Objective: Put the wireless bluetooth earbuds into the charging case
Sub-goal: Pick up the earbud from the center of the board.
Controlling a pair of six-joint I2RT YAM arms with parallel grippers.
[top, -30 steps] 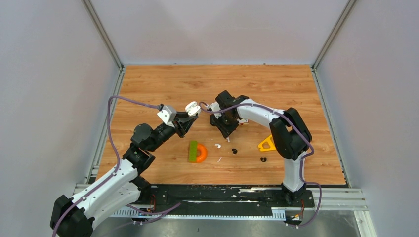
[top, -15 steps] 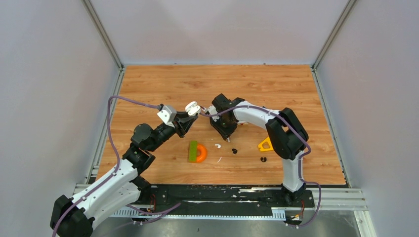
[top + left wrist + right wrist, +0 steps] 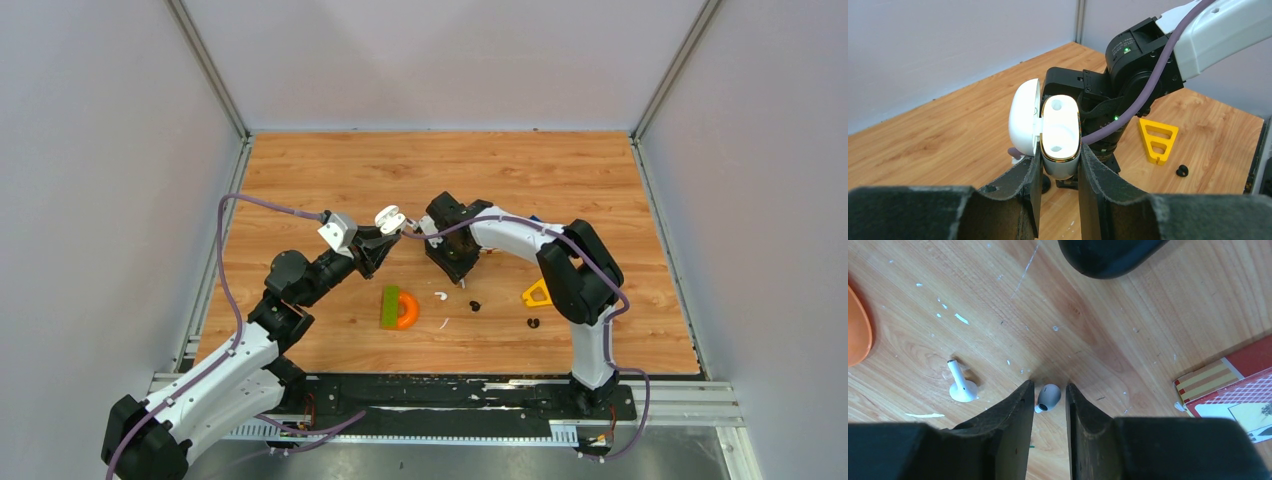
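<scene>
while my left gripper is pressed in on the white charging case, holding it up off the table with the lid swung open and both sockets bare, my right gripper sits just beside it, lower down, open around a white earbud on the table. so as i read it this is the first insertion, the bud not yet in hand and nothing yet in the case. the second white earbud lies on the wood near the right fingers, and out toward the near edge are one black earbud and the other black earbud, well apart from the case. next, i think, the right gripper has to close on the bud, lift, swing across to the open mouth and turn it so its stem points down into a socket, with the left holding the case steady. the fit looks tight and the bud is tiny, so a crooked approach could knock it loose or catch it on the rim.
</scene>
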